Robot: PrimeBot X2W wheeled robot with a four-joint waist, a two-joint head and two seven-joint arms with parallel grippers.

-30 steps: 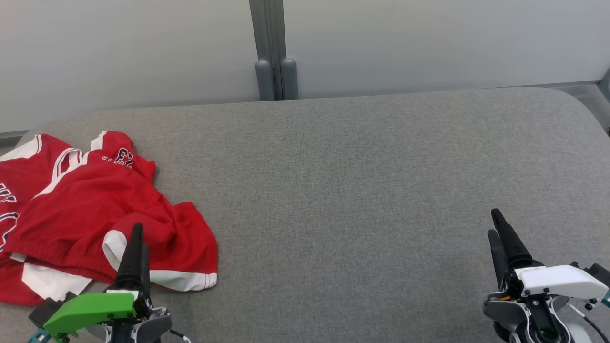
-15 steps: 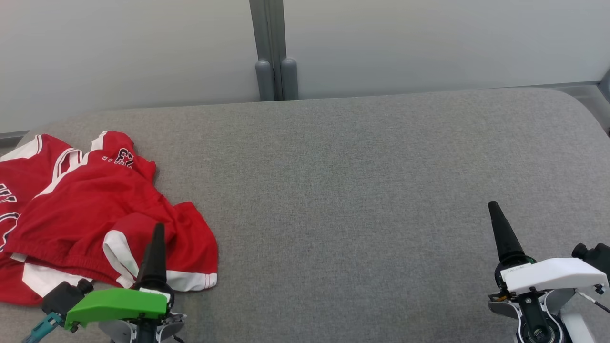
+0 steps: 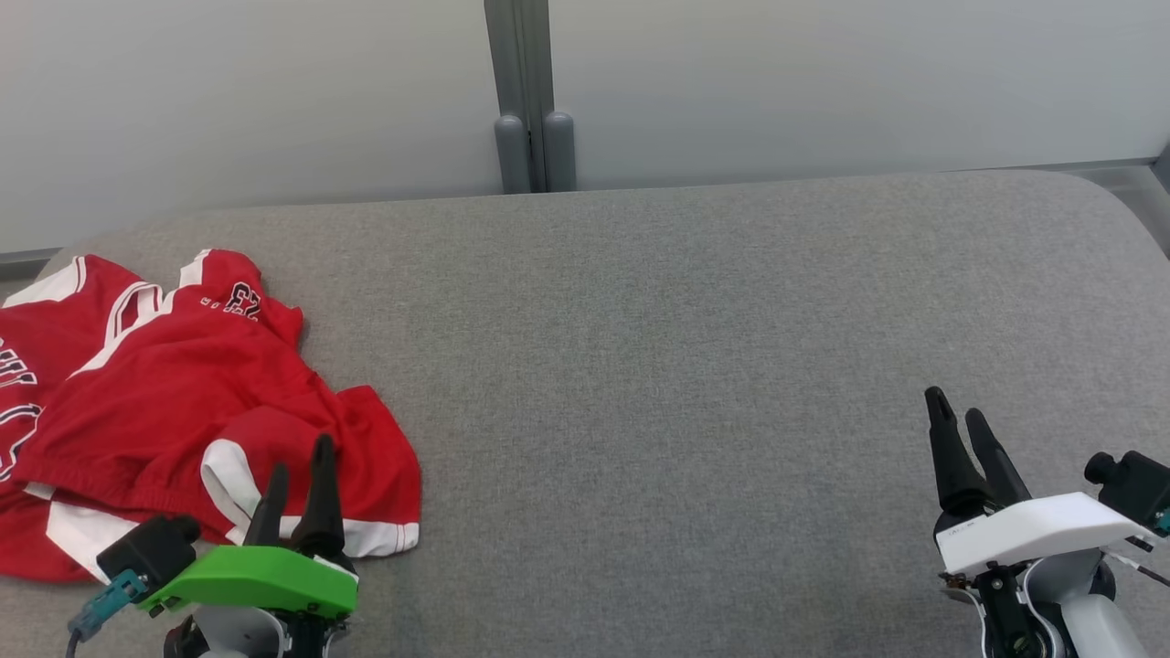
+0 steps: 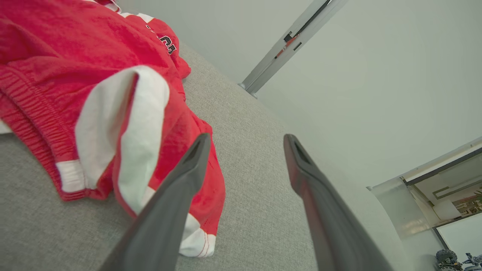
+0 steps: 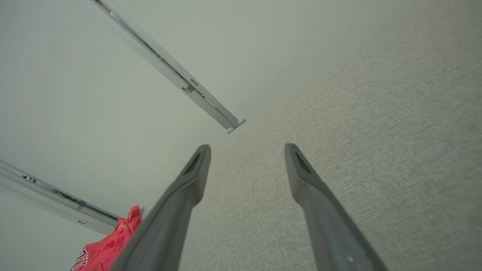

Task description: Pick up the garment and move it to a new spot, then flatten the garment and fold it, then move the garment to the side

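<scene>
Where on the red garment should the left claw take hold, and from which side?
Grip the raised white-banded fold at the near right corner of the red garment. It arches up off the grey surface, just ahead of the open left claw, so come in low from the near side, probably one finger under the arch.

Number 23 [image 3: 240, 297] in dark, white-edged digits, upside down, on the red garment [image 3: 183, 402] near its far edge, more dark lettering [image 3: 16, 373] at its left edge, cut off, unreadable

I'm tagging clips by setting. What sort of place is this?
Probably an indoor lab or office: a grey fabric-covered bench, with pale partition panels and a grey post behind it.
</scene>
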